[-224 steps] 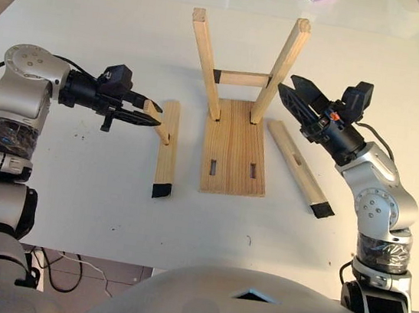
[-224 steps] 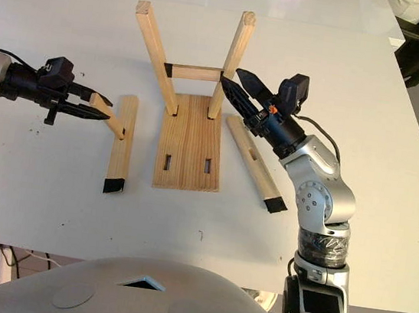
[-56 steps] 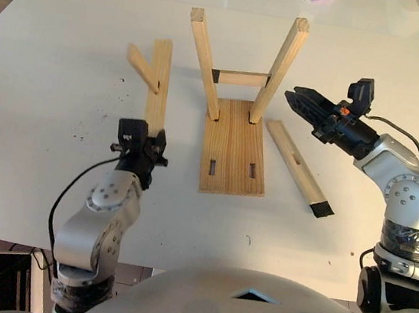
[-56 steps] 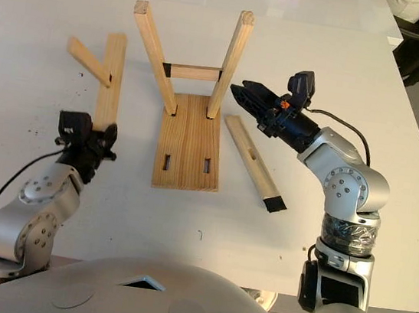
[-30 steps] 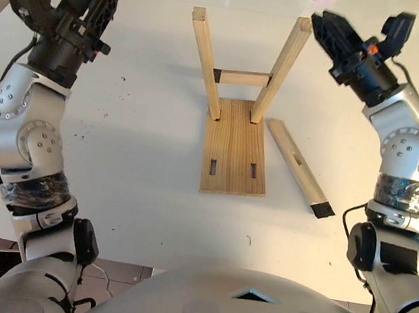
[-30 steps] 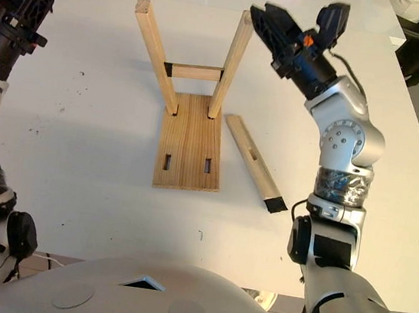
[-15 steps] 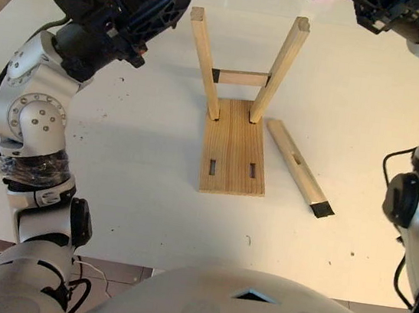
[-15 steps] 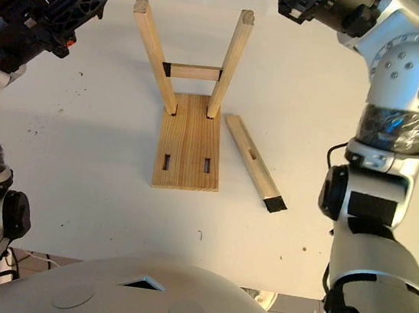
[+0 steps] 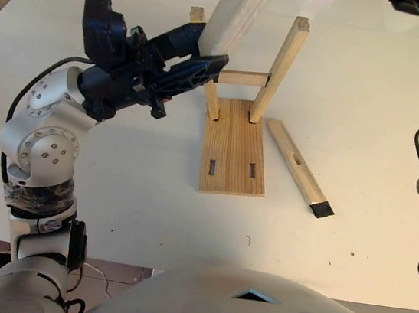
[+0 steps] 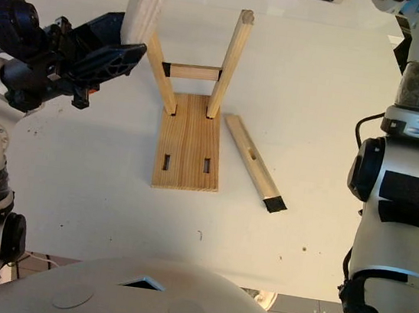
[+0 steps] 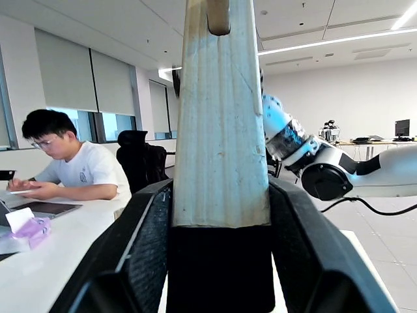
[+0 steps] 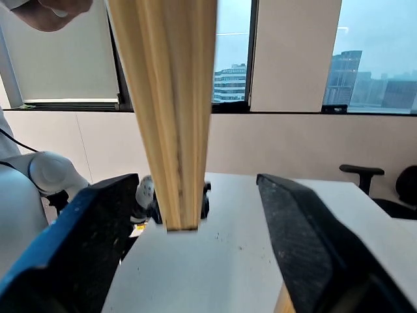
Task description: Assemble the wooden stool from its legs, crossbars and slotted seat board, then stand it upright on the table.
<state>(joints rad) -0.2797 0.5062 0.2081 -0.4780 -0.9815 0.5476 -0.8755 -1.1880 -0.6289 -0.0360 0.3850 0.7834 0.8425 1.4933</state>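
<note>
Left eye view: pale wooden stool leg (image 9: 241,6) held aloft.
Its black end is pinched by the left gripper (image 9: 211,47); the right gripper (image 12: 195,189) is partly open.

No legible txt, labels, nos. or signs in any view.

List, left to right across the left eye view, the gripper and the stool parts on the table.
left gripper (holding a leg) → seat board → loose leg
</note>
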